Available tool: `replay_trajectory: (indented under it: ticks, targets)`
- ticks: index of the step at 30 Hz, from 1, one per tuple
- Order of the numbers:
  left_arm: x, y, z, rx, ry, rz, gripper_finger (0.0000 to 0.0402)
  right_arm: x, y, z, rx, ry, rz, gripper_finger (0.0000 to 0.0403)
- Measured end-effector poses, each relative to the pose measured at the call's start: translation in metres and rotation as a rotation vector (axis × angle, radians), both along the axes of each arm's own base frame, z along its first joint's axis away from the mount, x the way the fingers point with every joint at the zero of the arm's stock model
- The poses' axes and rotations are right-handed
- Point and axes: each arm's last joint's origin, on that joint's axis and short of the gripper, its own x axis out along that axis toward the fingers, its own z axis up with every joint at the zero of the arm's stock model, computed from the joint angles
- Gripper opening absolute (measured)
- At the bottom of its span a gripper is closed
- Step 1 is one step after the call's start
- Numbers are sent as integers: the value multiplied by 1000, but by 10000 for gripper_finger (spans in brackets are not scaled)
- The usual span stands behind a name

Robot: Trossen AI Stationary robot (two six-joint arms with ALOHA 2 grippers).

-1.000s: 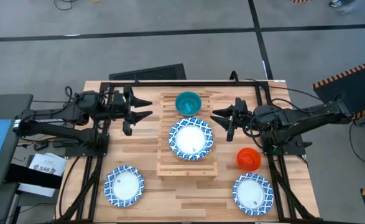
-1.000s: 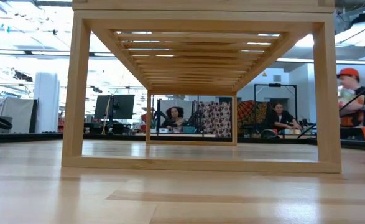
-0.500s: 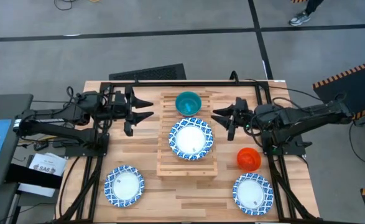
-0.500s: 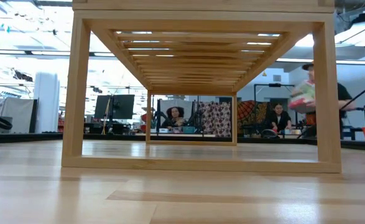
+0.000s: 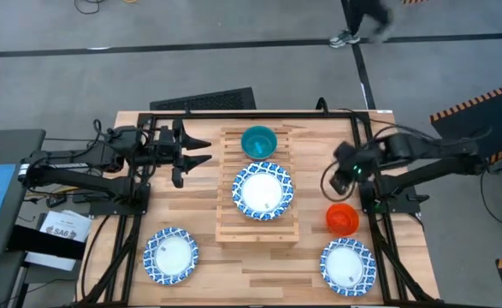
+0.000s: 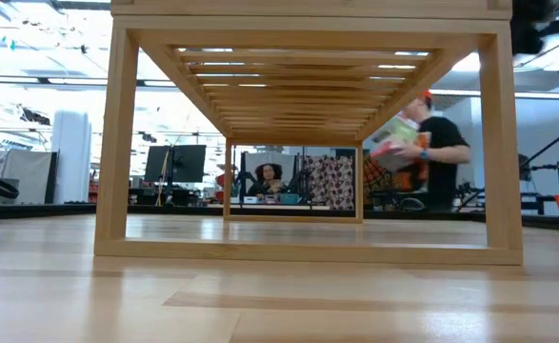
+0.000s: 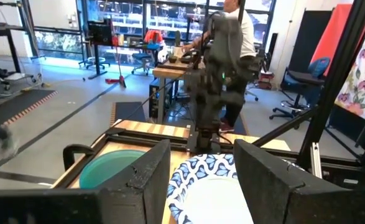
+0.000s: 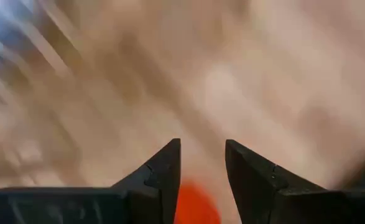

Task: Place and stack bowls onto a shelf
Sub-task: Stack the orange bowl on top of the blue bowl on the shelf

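My right tool [image 8: 202,180], fingers parted and empty, points down near the counter's right edge; the red bowl [image 5: 341,219] sits just below it, nearer than my left tool [image 5: 201,151], which waits open.

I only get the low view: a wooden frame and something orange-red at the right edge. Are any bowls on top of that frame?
Observer: Two. A small teal bowl and a wide blue-rimmed white bowl sit on the pale slatted wooden shelf.
Operator: And the orange-red thing?
Observer: A small red bowl on the table; the right end effector hangs above it, fingers apart.
Operator: The other arm?
Observer: The left end effector is open and empty, left of the shelf.
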Motion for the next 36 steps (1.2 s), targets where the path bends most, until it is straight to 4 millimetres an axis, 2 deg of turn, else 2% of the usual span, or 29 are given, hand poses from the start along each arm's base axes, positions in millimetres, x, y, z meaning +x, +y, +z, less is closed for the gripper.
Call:
replay_trajectory:
  ticks: [3, 7, 12, 19, 25, 36]
  targets:
    - [0, 0, 0, 0, -1, 2, 162, -2, 7, -32, 138, 89, -12, 152]
    - [0, 0, 0, -1, -2, 17, 162, -5, 18, -69, 239, 177, 3, 152]
    - [0, 1, 0, -2, -2, 25, 162, -10, 25, -99, 278, 264, -68, 152]
    - [0, 1, 0, -2, -4, 25, 162, -11, 28, -114, 279, 315, -110, 152]
    - [0, 1, 0, -2, -2, 25, 162, -7, 29, -134, 248, 365, -46, 152]
    - [0, 1, 0, -2, -2, 25, 162, 8, 32, -156, 188, 473, 43, 152]
